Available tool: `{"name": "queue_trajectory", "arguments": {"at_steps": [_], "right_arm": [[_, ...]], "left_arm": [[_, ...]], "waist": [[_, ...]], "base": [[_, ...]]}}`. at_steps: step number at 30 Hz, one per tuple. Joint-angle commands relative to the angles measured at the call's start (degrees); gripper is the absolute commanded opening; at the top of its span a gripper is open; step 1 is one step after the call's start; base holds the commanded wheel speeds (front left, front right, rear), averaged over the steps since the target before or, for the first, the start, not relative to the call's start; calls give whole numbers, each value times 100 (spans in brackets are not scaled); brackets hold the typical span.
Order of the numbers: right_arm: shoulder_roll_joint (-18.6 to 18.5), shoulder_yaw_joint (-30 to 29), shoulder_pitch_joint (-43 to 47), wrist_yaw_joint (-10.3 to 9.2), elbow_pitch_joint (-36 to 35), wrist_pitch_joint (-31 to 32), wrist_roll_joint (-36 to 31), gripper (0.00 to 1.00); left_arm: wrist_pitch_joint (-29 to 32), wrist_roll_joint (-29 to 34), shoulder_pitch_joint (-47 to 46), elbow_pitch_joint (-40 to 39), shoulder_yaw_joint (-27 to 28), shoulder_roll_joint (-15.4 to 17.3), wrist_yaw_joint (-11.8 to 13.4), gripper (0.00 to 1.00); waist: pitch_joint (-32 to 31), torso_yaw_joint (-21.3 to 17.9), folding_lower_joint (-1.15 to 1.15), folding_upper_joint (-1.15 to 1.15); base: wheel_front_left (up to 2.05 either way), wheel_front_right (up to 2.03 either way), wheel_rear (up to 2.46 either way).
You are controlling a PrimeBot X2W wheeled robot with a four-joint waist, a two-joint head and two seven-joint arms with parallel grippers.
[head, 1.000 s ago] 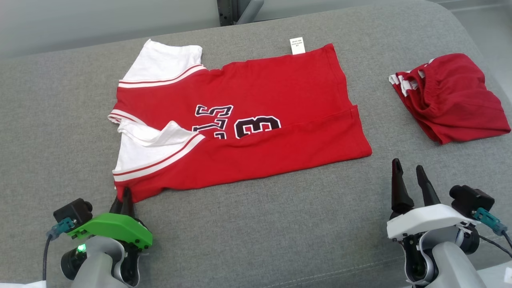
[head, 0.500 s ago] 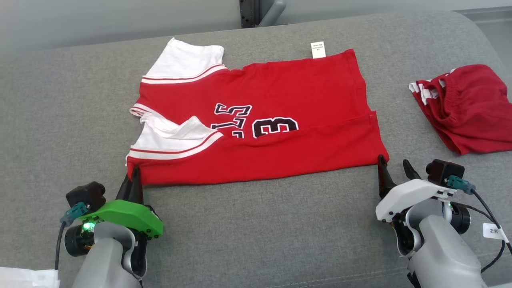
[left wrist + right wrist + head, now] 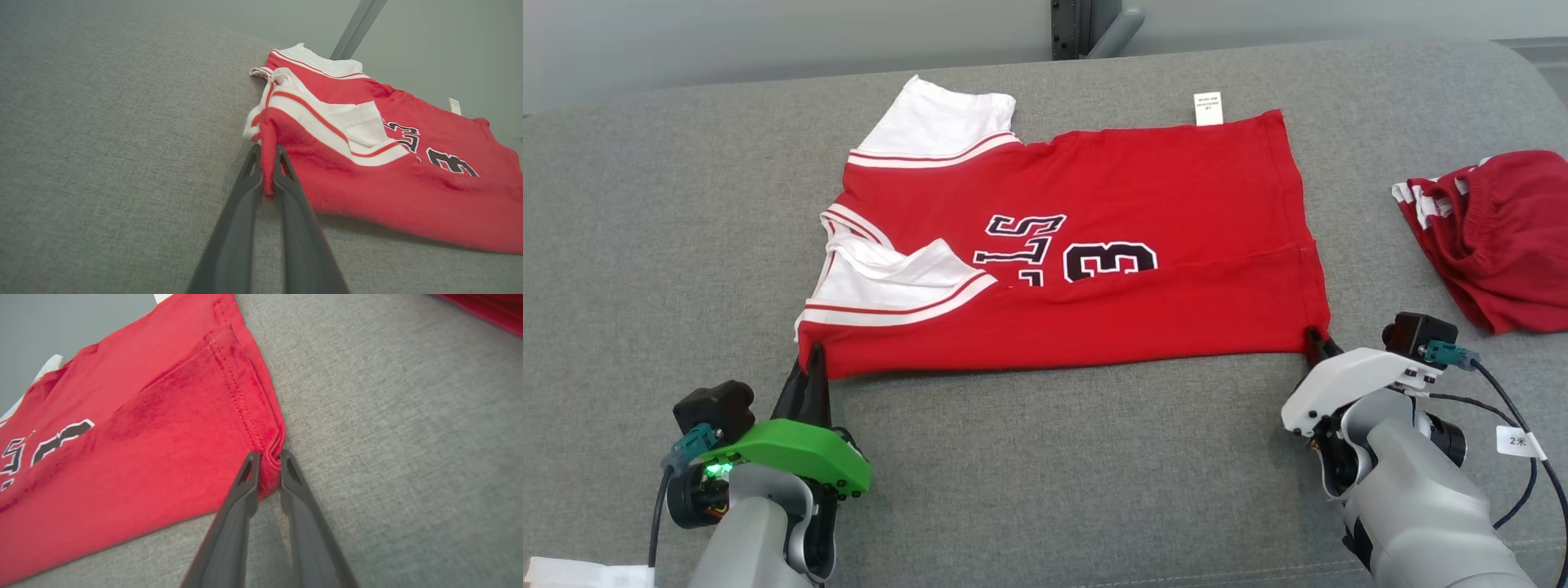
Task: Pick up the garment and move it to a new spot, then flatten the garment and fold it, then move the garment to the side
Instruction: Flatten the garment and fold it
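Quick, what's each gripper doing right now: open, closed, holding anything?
Left gripper: closed, pinching the red jersey at its near left corner.
Right gripper: closed on the jersey's near right hem corner.

Bare grey cushion (image 3: 645, 245) open across the left of the frame and along the bottom centre, red jersey (image 3: 1094, 204) spread flat over the middle, crumpled red shorts (image 3: 1494, 237) at the right edge, narrow clear strip between the two, dark post (image 3: 1068, 28) at top centre.

Red-and-white jersey (image 3: 1094, 245) flat on grey cushion (image 3: 645, 245), near strip folded over number.
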Motion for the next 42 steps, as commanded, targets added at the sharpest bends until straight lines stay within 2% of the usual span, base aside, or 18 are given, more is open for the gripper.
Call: {"name": "queue_trajectory", "arguments": {"at_steps": [1, 2, 5, 9, 18, 25, 30, 36, 37, 38, 39, 40, 42], "right_arm": [[12, 28, -19, -1, 118, -9, 17, 12], [11, 15, -73, -2, 208, -55, 40, 0], [1, 11, -191, -5, 311, -165, 127, 0], [-1, 25, -16, -5, 49, -248, 306, 0], [-14, -322, 1361, -6, -1592, -251, 463, 0], [-20, -236, 2619, -7, -2623, -252, 730, 0], [-18, -200, 3023, -7, -2868, -242, 854, 0], [-16, -159, 3131, -7, -2947, -158, 818, 0], [-17, -163, 3133, -7, -2957, -154, 797, 26], [-17, -170, 3140, -7, -2972, -151, 785, 40], [-17, -180, 3152, -6, -2988, -157, 774, 89], [-17, -208, 3168, -7, -2998, -159, 731, 100], [-16, -267, 3192, -5, -3032, -160, 658, 100]], "left_arm": [[-5, -34, 56, -29, 7, 23, 32, 0], [-1, -45, 67, -47, 2, 21, 42, 0], [-3, -64, 102, -124, -8, 23, 48, 0], [-21, -27, 222, -319, -21, 95, 76, 0], [164, -110, 1042, -1047, -29, 239, 202, 0], [691, -124, 1984, -1885, -56, 367, 541, 0], [1041, -188, 2462, -2280, -96, 377, 702, 0], [1252, -236, 2612, -2317, -127, 342, 857, 0], [1259, -240, 2606, -2294, -119, 334, 891, 24], [1267, -234, 2595, -2270, -118, 336, 913, 47], [1264, -232, 2581, -2258, -121, 338, 921, 100], [1255, -237, 2570, -2249, -123, 338, 923, 100], [1240, -233, 2560, -2238, -124, 351, 922, 100]], "waist": [[1, 2, 0, 0], [2, 4, 0, 0], [-6, 4, 0, 0], [-75, 3, 0, 0], [-383, 14, 0, 0], [-558, -10, 0, 0], [-599, -49, 0, 0], [-616, -75, 0, 0], [-613, -82, 0, 0], [-609, -91, 0, 0], [-605, -100, 0, 0], [-599, -110, 0, 0], [-589, -133, 0, 0]], "base": [[0, 0, 0], [0, 0, 0], [0, 0, 0], [0, 0, 0], [0, 0, 0], [0, 0, 0], [0, 0, 0], [0, 0, 0], [0, 0, 0], [0, 0, 0], [0, 0, 0], [0, 0, 0], [0, 0, 0]]}}
